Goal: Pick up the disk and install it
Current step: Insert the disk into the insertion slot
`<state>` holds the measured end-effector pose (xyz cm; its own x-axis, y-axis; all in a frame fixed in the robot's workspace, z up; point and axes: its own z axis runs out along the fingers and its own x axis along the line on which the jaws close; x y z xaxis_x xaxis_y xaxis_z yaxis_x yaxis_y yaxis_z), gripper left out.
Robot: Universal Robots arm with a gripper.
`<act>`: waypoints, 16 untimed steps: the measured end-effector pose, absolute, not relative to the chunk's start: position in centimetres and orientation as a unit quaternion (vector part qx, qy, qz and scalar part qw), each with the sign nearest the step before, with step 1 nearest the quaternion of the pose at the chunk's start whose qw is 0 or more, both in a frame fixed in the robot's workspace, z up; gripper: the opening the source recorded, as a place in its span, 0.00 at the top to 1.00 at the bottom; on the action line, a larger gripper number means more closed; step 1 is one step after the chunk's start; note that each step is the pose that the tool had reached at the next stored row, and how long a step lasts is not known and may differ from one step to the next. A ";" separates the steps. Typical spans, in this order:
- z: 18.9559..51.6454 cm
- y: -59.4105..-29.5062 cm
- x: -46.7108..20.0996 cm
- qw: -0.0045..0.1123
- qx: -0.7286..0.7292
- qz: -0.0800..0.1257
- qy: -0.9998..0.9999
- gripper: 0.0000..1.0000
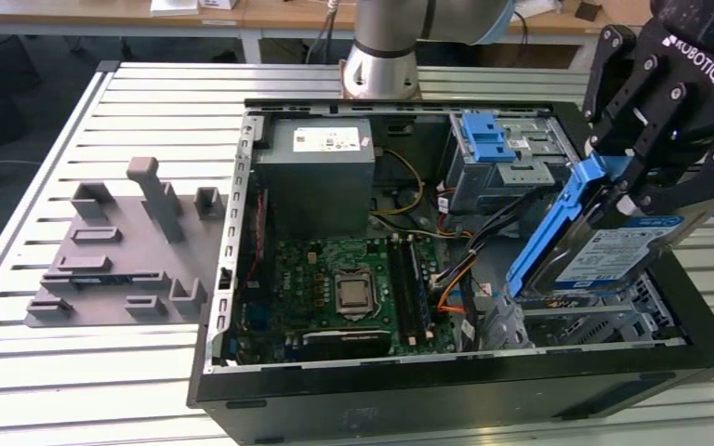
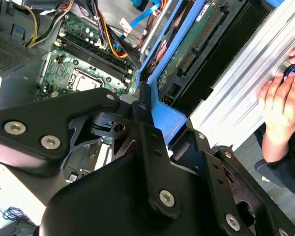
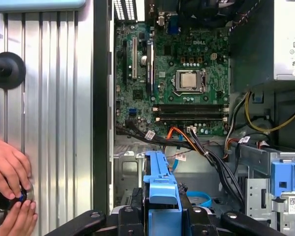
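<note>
My gripper (image 1: 646,195) is shut on the disk (image 1: 617,258), a silver drive with a white-and-blue label in a blue carrier. I hold it tilted on edge above the metal drive bay (image 1: 580,321), at the exterior view's right of the open computer case (image 1: 456,386). Its lower end is level with the bay's top. The second wrist view shows the disk's green circuit-board underside (image 2: 191,44), with the black fingers (image 2: 147,128) clamped on the carrier's blue edge. In the first wrist view the carrier (image 3: 161,189) sits in my gripper (image 3: 162,216) over the bay.
Inside the case lie the green motherboard (image 1: 345,288), a grey power supply box (image 1: 320,158), bundled cables (image 1: 456,279) and a drive cage with a blue latch (image 1: 487,139). A grey fixture plate (image 1: 122,251) lies on the slatted table. A person's hands (image 3: 10,172) rest beside the case.
</note>
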<state>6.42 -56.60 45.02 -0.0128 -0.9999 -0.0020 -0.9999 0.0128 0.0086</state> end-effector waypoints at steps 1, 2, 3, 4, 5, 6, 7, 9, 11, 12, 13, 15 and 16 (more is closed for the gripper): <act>45.0 -56.6 6.6 0.002 0.703 -0.004 -0.712 0.64; 44.9 -56.6 6.7 0.002 0.703 -0.004 -0.712 0.64; 44.9 -56.6 6.8 0.002 0.703 -0.004 -0.712 0.64; 44.8 -56.6 6.9 0.002 0.703 -0.004 -0.712 0.64; 44.8 -56.6 7.0 0.002 0.703 -0.004 -0.712 0.64; 44.8 -56.6 7.1 0.002 0.703 -0.004 -0.712 0.64; 44.7 -56.6 7.2 0.002 0.703 -0.004 -0.712 0.64; 44.6 -56.6 7.2 0.002 0.703 -0.004 -0.712 0.64; 44.5 -56.6 7.3 0.002 0.703 -0.004 -0.712 0.64; 44.5 -56.6 7.3 0.002 0.703 -0.004 -0.712 0.64; 44.4 -56.6 7.3 0.002 0.703 -0.004 -0.712 0.64; 44.3 -56.6 7.3 0.002 0.703 -0.004 -0.712 0.64; 44.3 -56.6 7.3 0.002 0.703 -0.004 -0.712 0.64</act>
